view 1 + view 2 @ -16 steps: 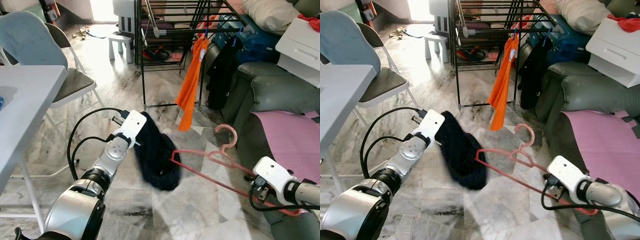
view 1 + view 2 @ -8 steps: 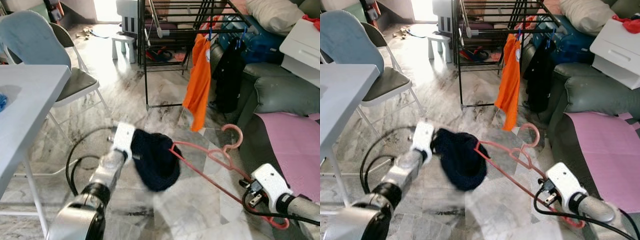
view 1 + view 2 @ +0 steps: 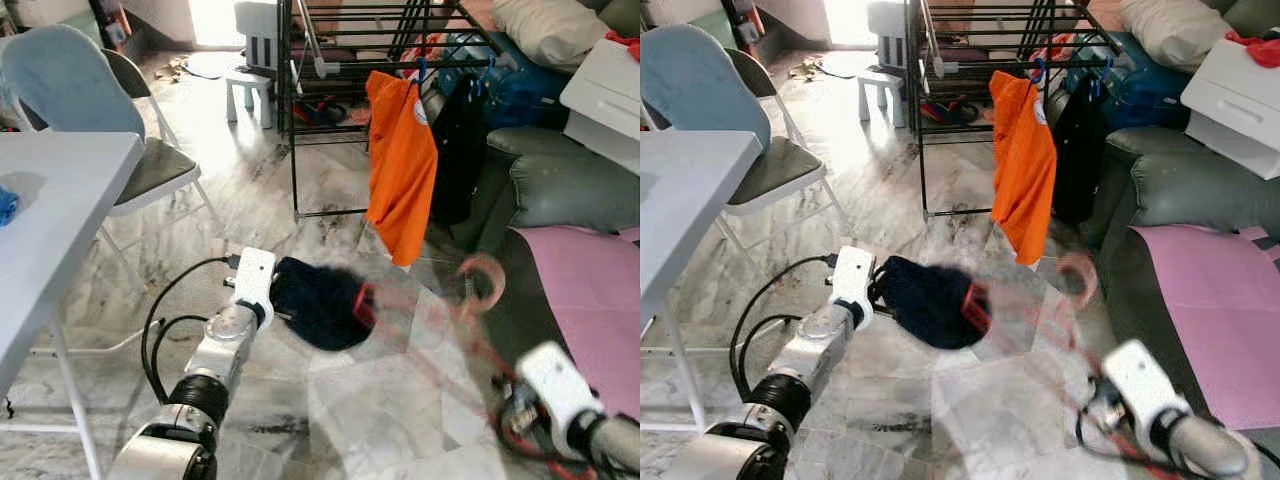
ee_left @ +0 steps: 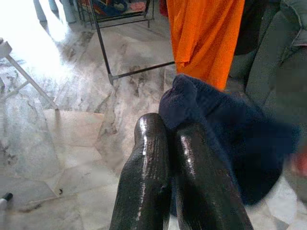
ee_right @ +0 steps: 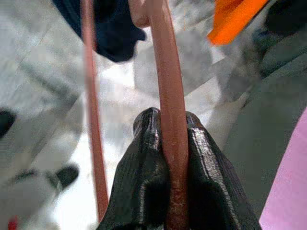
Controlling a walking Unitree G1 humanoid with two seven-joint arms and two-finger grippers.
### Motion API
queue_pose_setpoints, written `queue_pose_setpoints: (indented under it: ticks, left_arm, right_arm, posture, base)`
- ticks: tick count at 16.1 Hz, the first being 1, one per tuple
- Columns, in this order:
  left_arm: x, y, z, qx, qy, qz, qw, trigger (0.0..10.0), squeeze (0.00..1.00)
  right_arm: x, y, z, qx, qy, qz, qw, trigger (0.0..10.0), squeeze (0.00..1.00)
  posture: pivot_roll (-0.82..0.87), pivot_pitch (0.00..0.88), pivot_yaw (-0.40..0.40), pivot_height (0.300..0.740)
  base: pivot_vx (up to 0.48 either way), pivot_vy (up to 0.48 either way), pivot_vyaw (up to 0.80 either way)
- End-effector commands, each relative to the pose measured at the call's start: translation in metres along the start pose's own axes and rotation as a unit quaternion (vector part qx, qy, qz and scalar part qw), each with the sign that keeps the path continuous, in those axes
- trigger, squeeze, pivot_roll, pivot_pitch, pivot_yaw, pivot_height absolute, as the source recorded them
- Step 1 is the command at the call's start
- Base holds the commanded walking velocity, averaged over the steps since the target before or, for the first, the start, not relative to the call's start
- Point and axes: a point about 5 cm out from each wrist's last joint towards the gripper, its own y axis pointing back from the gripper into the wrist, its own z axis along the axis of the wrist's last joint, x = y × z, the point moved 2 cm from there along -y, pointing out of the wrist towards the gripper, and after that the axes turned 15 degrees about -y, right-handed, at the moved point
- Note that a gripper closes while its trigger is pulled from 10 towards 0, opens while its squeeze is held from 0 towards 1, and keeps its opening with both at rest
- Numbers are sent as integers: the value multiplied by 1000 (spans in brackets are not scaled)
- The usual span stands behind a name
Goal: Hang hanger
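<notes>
Holding dark garment point(image 3: 322, 303) in clamped left gripper point(image 4: 178, 125), pink hanger point(image 5: 169, 86) in clamped right gripper point(image 5: 168, 139); drying rack point(image 3: 292, 130) far, sofa point(image 3: 560, 190) right, table point(image 3: 50, 220) left.

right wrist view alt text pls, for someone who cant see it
The right gripper has its two black fingers clamped on a bar of a pink hanger. Beyond it hang a dark navy garment and an orange shirt over a marble floor.
</notes>
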Motion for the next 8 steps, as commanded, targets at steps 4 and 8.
queue_pose_setpoints:
  ticks: [4,8]
  left_arm:
    - [4,-6,19,-17,-10,2,1000,10000,0]
    - [-13,-11,41,-55,23,-39,997,10000,0]
  right_arm:
    - [16,27,-25,115,68,94,987,10000,0]
    - [44,19,-33,119,32,178,976,10000,0]
  posture:
    - [-38,0,-9,740]
    - [-35,0,-12,740]
  base:
    - [0,0,0]
    - [0,0,0]
